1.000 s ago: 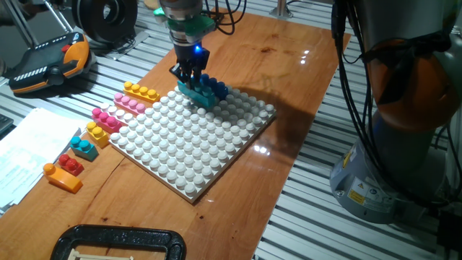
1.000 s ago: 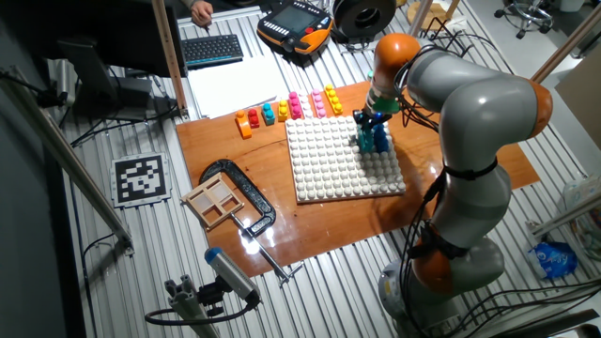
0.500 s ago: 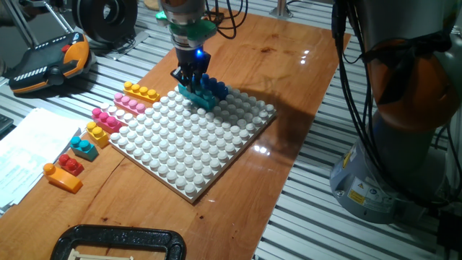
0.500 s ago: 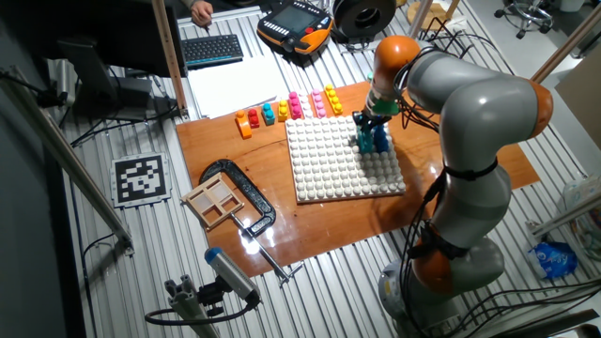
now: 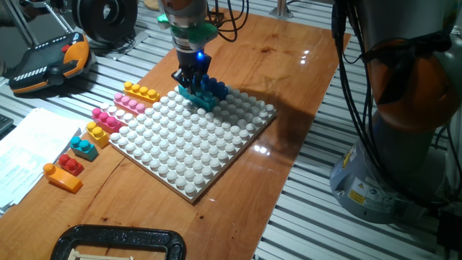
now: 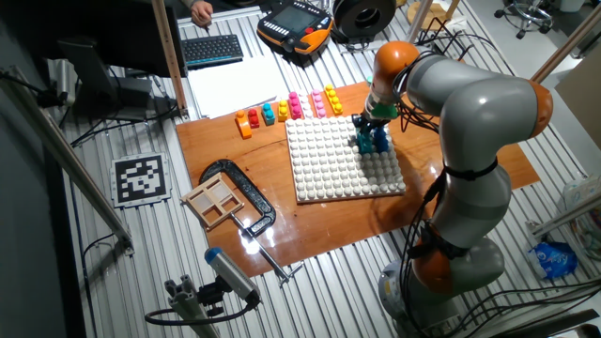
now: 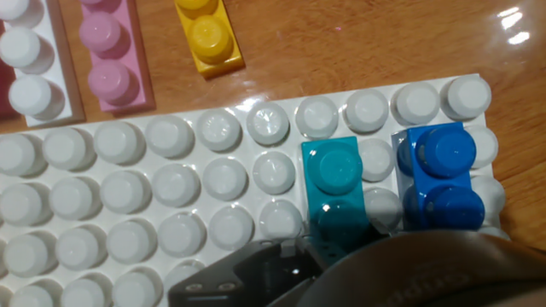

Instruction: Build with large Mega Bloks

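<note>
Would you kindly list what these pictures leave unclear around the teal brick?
- Hand view: the end effector body covers the near end of the teal brick, hiding its length.
- Both fixed views: fingers too small to tell if they grip.
- Hand view: the dark blue brick is cut off below.

No readable words, brand names or numbers appear. A black-and-white square marker card (image 6: 140,177) lies left of the surface; a yellow label on the robot base (image 5: 359,190) is illegible.
</note>
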### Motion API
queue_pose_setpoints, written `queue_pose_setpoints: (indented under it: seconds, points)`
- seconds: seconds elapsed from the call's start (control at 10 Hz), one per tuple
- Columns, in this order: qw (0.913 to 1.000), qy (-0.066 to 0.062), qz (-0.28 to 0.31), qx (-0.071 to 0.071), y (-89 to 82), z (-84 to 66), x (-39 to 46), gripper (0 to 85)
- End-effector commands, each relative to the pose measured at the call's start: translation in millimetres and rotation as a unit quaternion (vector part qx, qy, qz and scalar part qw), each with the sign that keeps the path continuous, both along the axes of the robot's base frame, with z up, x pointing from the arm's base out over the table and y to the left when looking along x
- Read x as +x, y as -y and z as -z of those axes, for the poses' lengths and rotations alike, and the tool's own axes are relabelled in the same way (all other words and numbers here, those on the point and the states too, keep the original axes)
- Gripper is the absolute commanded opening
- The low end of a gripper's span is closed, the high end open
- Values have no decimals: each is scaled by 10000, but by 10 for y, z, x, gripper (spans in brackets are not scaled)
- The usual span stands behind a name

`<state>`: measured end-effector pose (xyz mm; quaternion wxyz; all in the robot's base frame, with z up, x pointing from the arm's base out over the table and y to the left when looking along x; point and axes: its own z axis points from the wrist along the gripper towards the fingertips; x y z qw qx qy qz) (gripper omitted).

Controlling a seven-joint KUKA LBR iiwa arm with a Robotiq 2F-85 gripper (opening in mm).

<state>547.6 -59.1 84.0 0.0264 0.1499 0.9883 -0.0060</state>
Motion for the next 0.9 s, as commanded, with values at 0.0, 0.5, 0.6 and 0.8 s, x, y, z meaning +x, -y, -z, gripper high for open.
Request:
queue_pose_setpoints:
  seconds: [0.0, 0.5, 0.6, 0.8]
  points:
    - [10000, 11, 0, 8, -1, 24, 3, 0]
    - [10000, 49, -24, 38, 6, 85, 36, 0]
    - [10000, 56, -24, 30, 4, 90, 38, 0]
    - [9999, 64, 38, 125, 5, 90, 40, 0]
